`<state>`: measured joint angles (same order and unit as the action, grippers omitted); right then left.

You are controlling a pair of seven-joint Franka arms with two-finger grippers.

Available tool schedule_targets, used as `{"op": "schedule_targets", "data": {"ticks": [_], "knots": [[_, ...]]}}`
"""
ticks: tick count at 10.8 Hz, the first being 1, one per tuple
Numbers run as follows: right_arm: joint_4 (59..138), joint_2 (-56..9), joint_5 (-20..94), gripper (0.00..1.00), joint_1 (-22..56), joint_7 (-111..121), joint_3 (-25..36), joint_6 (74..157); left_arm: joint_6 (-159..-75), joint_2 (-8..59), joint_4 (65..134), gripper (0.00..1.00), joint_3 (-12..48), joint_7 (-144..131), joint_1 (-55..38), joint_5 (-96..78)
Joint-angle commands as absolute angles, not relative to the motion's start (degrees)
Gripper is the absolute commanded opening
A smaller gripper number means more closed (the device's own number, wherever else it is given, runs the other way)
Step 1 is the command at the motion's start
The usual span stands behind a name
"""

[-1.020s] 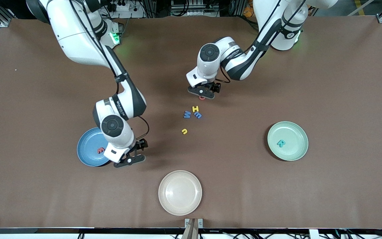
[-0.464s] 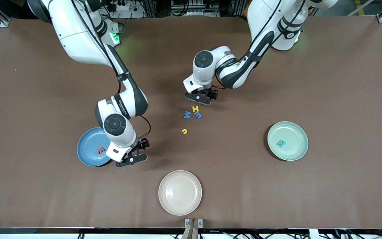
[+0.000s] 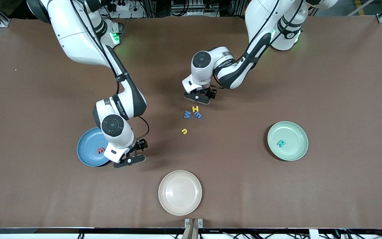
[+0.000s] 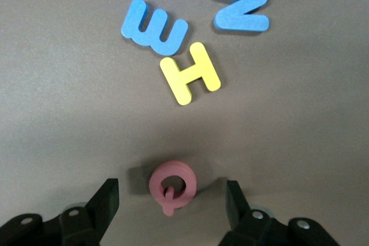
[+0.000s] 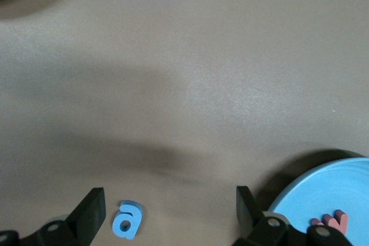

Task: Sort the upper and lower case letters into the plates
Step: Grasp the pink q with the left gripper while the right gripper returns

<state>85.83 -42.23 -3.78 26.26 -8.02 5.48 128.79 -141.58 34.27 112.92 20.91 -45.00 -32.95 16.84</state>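
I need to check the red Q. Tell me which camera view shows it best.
The left wrist view: the red Q lies flat on the table, in full sight. In the front view the left gripper covers it; the right wrist view misses it.

Loose foam letters read H [image 4: 189, 73], M [image 4: 241, 1], m [image 4: 154, 27], Q [image 4: 172, 185], a [image 5: 127, 220]; an R [image 3: 281, 143] lies on the pale green plate [image 3: 297, 132].

Two glossy white arms [image 3: 85, 36] with dark grey joint bands, black round caps, thin black cables, black two-finger grippers [image 3: 129, 161]; green lights at bases.
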Motion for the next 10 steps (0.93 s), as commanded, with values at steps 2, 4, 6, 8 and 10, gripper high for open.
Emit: {"op": "schedule_targets", "data": {"ticks": [2,4,6,8,10], "knots": [[86.0,-41.7,-4.0,1.0,25.8,-8.7,5.0,128.6,-141.4,34.3,113.0,0.81,20.7,-47.7,-34.3,19.2],[86.0,-41.7,-4.0,1.0,25.8,-8.7,5.0,128.8,-141.4,34.5,113.1,0.77,20.7,-47.7,-34.7,19.4],[86.0,-41.7,-4.0,1.0,25.8,-8.7,4.9,128.8,-141.4,34.5,113.3,0.75,20.7,-47.7,-34.4,20.7],[86.0,-41.8,-4.0,1.0,25.9,-8.7,5.0,128.8,-141.4,34.5,113.3,0.74,20.7,-47.6,-34.2,20.8],[86.0,-41.8,-4.0,1.0,25.9,-8.7,4.9,128.9,-141.4,34.5,113.1,0.73,20.7,-47.6,-34.1,21.7]]}}
